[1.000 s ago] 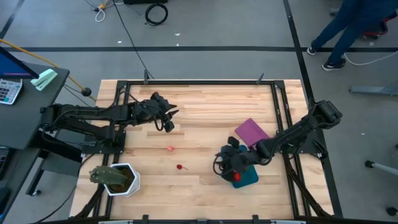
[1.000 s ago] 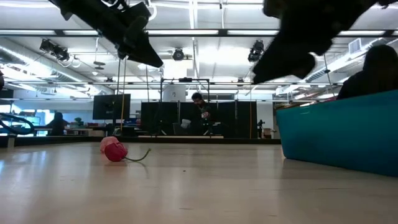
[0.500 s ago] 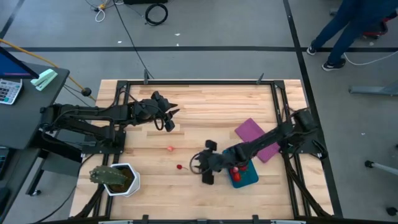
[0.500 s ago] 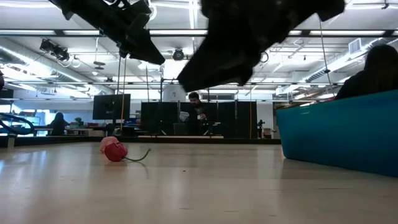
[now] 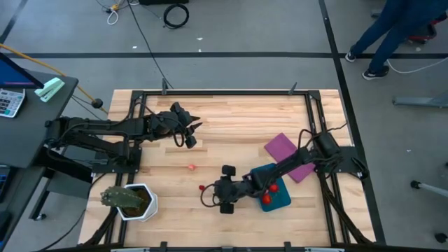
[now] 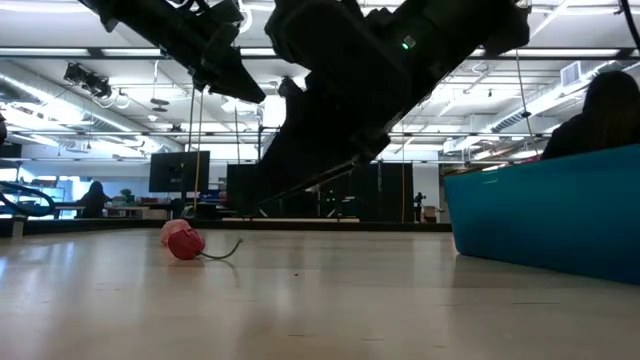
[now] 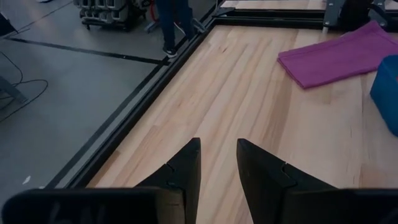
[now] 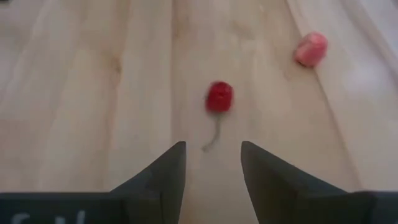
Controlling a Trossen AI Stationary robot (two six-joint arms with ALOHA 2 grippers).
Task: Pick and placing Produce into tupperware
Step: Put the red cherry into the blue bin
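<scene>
Two fruits left of our tupperware (image 5: pixel 276 194); right end effector (image 8: pixel 211 167), released, faces the cherry (image 8: pixel 219 97) for pickup.

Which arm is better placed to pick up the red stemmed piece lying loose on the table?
Right. The right gripper is open beside the red stemmed piece, which sits centred ahead of its fingers. The left gripper hangs over the table's far side.

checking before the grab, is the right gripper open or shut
Open: in the right wrist view, the right gripper has bare table between its fingers, lined up on the red cherry ahead.
</scene>
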